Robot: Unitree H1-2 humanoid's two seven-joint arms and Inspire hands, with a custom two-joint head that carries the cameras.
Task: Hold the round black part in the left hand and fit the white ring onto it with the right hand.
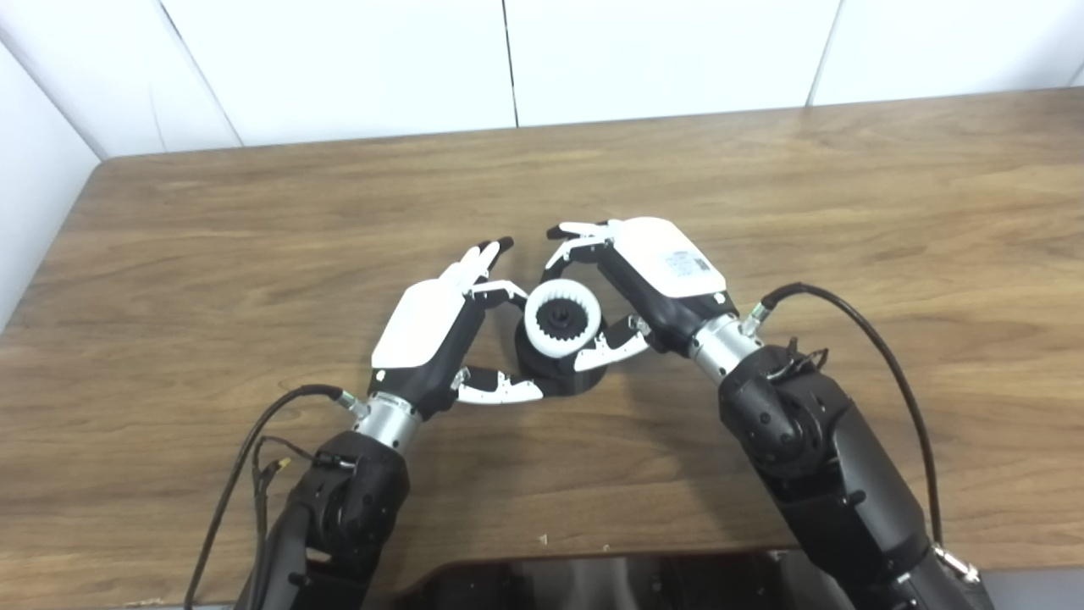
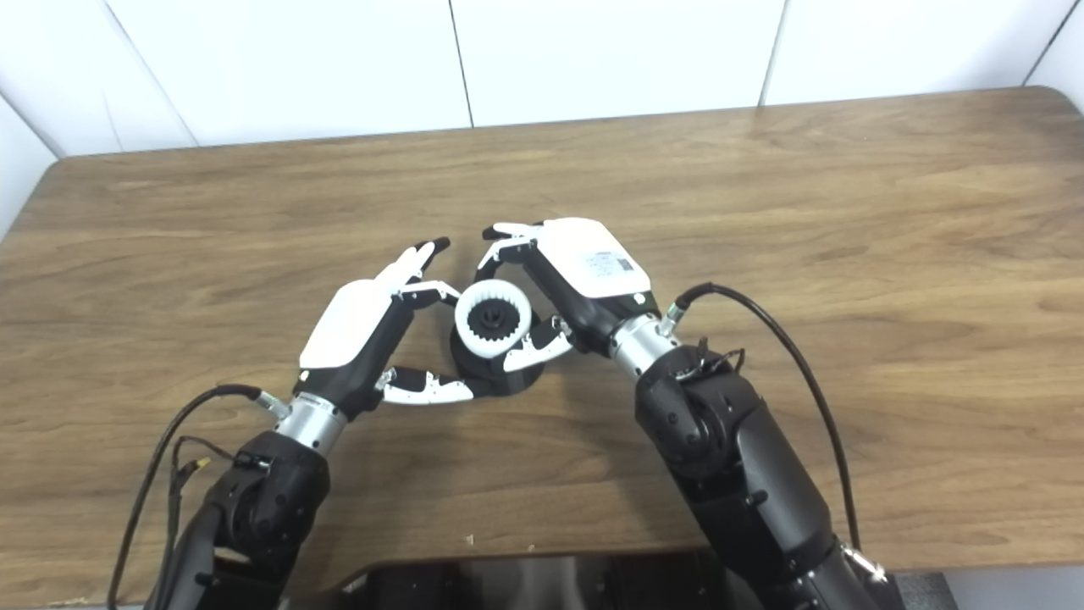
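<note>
Two arms rise from the near edge of the wooden surface (image 1: 762,169), one on each side, and their hands meet around a small assembly a little nearer the near edge than the far one and somewhat toward the left edge. A dark panel (image 1: 593,580) lies at the near edge between the arms. A black cable (image 1: 881,356) loops out from the right wrist, and another cable (image 1: 246,457) curves down along the left forearm.

The left hand (image 1: 440,326) lies with its white back turned up. Its thumb (image 1: 500,390) reaches along the near side of the round black part (image 1: 559,377) and touches its base, while a curled finger (image 1: 500,292) comes in at the far left side by the ring; the remaining fingers point away toward the far edge, straight and spread. The hand thus clasps the black part between thumb and curled finger.

The black part stands on the surface on its wide base. The white ring (image 1: 562,318) sits on top of it, toothed on its inner edge, with a black hub showing through its middle.

The right hand (image 1: 631,284) comes in from the right, its white back also up. Its thumb (image 1: 610,347) presses the near right side of the ring and its fingers (image 1: 576,246) arch over the far side, so the hand is closed on the ring.

Beyond the far edge stands a white panelled wall (image 1: 508,59).
</note>
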